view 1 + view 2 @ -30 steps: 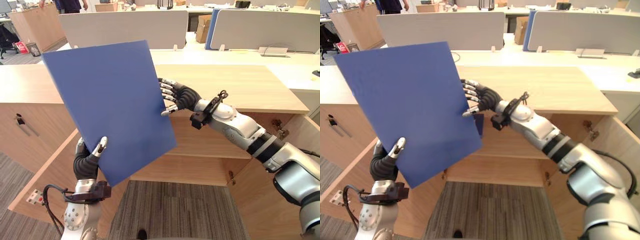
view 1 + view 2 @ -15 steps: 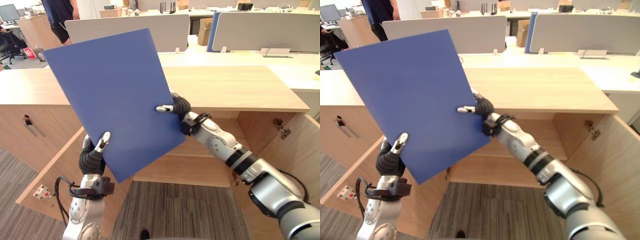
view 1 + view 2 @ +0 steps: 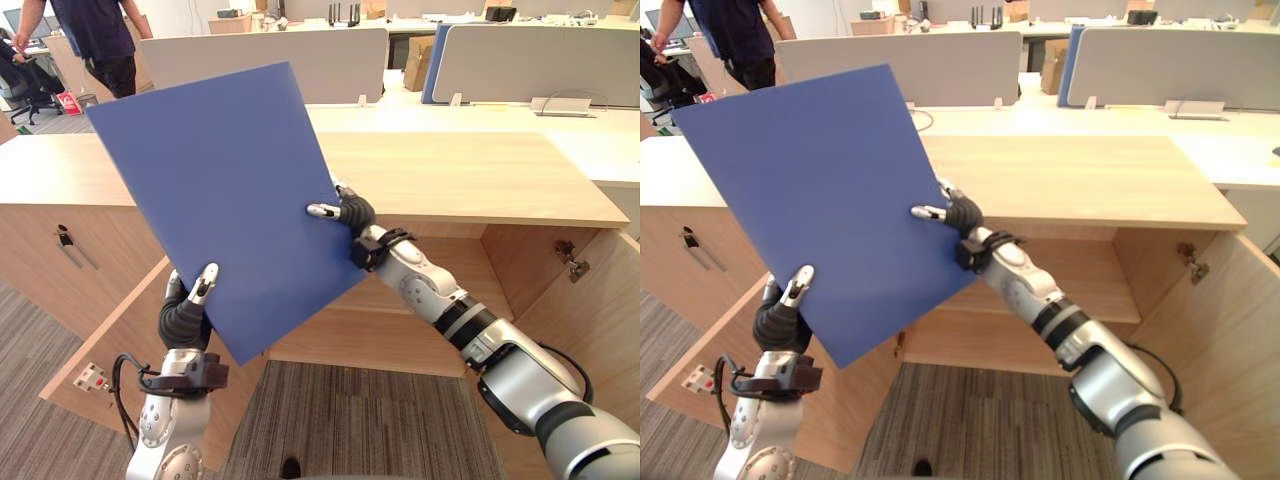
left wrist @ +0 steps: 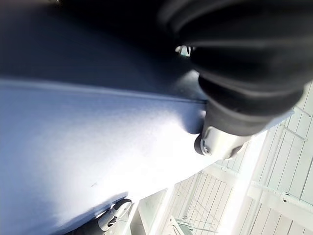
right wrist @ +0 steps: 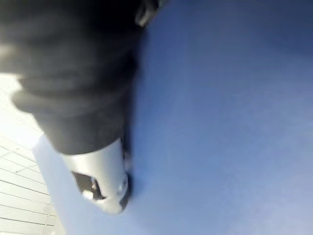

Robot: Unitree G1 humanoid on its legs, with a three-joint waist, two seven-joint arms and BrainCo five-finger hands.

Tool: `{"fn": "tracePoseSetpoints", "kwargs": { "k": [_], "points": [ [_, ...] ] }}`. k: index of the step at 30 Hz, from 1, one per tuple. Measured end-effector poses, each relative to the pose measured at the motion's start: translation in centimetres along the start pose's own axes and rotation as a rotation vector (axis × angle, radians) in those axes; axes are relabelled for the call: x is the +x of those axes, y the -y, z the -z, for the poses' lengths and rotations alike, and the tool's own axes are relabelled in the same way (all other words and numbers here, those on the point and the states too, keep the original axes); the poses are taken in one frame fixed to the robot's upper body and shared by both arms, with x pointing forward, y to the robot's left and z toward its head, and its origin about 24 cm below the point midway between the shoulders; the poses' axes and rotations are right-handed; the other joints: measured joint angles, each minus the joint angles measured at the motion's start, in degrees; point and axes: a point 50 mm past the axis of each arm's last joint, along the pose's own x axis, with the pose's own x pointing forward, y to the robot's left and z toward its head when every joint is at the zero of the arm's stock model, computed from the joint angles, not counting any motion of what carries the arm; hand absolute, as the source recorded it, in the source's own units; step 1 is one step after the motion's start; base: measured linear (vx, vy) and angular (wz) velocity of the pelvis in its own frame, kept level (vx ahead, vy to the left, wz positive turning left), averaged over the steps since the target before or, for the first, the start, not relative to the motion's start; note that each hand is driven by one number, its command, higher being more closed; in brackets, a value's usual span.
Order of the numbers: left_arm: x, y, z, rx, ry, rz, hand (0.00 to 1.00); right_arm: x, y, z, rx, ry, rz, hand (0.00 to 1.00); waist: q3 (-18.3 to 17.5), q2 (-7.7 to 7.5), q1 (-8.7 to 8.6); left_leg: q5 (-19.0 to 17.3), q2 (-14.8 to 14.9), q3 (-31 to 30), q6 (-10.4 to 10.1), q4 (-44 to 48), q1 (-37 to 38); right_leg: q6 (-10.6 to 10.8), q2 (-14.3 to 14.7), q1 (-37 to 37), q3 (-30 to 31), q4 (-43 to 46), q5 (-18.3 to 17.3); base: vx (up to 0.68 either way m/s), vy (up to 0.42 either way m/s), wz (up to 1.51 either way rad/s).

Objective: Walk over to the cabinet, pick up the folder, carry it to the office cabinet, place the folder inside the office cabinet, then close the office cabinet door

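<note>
Folder (image 3: 225,200) pinched by left hand (image 3: 185,318), right hand (image 3: 352,210) fingers, open cabinet (image 3: 480,175) in eye views

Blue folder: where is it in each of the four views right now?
Left eye view: blue folder left of centre, tilted, before the open cabinet.
Right eye view: same, a little further left.
Left wrist view: close up, against the left hand.
Right wrist view: close up, against the right hand.
Shared landmark: right hand pinching its right edge.
</note>
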Motion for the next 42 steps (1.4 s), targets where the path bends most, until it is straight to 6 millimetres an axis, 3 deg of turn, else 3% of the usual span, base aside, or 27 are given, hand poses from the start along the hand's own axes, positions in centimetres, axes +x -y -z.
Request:
{"fn": "tracePoseSetpoints", "kwargs": {
  "k": [6,13,14,19,27,29,31,34,38,42],
  "points": [
    [0.1,-0.4,-0.4,0.064,-0.018,0.033,1.0,-1.0,0.6,0.8,-0.229,-0.199,-0.142,1.0,-0.62,-0.3,-0.17,0.08,-0.03,-1.34,-0.12,-0.01,-0.18,-0.06,0.01,0.78,-1.31,-0.8,0.03,0.0,0.001,0.11],
    [0.4,-0.1,-0.7,0.09,-0.016,0.092,1.0,-2.2,1.2,-0.4,-0.276,-0.246,-0.197,1.0,-1.47,-0.7,-0.01,0.08,-0.01,-1.6,-0.13,0.01,-0.5,0.06,0.13,0.81,-1.59,-1.15,0.27,0.01,-0.001,0.02],
    [0.4,-0.1,-0.7,0.09,-0.015,0.096,0.0,-2.2,1.2,-0.6,-0.282,-0.244,-0.2,1.0,-1.49,-0.73,-0.01,0.08,-0.01,-1.6,-0.13,0.01,-0.49,0.06,0.13,0.81,-1.59,-1.15,0.27,0.0,0.0,0.0],
    [0.2,1.3,-0.3,0.071,-0.03,0.237,0.0,-3.6,2.5,-2.0,-0.321,-0.262,-0.191,1.0,-1.56,-0.89,0.13,0.08,-0.05,-1.7,-0.13,0.0,-0.48,0.07,0.11,0.88,-1.66,-1.13,0.27,0.0,0.0,0.0],
    [0.3,2.8,0.3,-0.007,-0.034,0.424,0.0,-8.2,3.5,-0.7,-0.162,-0.179,-0.158,1.0,-1.62,-1.2,-0.7,0.09,-0.03,-1.67,-0.12,-0.03,-0.36,0.1,0.05,0.85,-1.61,-0.62,0.26,0.0,0.0,0.0],
    [0.4,1.9,1.5,-0.06,-0.088,0.401,0.0,-9.6,4.0,-0.5,-0.125,-0.151,-0.12,1.0,-1.57,-1.25,-1.05,0.1,-0.03,-1.69,-0.1,-0.04,-0.3,0.14,0.04,0.85,-1.6,-0.52,0.24,0.0,0.0,0.0],
    [0.0,-0.8,4.2,-0.137,-0.199,0.259,0.0,-12.1,5.2,-1.7,-0.095,-0.051,-0.027,1.0,-0.97,-1.25,-1.77,0.14,-0.08,-1.75,-0.05,-0.06,-0.32,0.37,-0.04,0.74,-1.6,-0.49,0.06,0.0,0.0,0.0],
    [-2.0,-4.8,6.5,-0.182,-0.312,0.029,0.0,-14.0,5.9,-5.7,-0.147,0.187,0.098,1.0,-0.51,-1.31,-3.8,0.11,0.01,-1.32,-0.04,-0.08,-1.02,0.86,0.03,-0.17,-1.08,-0.54,-0.24,0.0,0.001,-0.07],
    [-4.7,-7.4,8.3,-0.254,-0.358,-0.193,0.0,-17.5,6.9,-10.1,-0.253,0.569,0.403,1.0,-0.48,-1.47,-5.49,-0.15,0.02,-0.74,0.03,-0.07,-1.02,0.87,0.02,-0.21,-0.58,-1.0,-0.23,0.0,0.0,-0.07],
    [-8.0,-8.6,10.8,-0.247,-0.527,-0.296,0.0,-19.7,6.4,-10.2,-0.319,0.735,0.67,1.0,-0.5,-1.43,-6.21,-0.82,0.92,0.28,-0.58,0.25,-1.05,0.78,0.68,-0.48,0.44,-1.51,-0.2,0.02,-0.018,-0.12]
  ]
}}
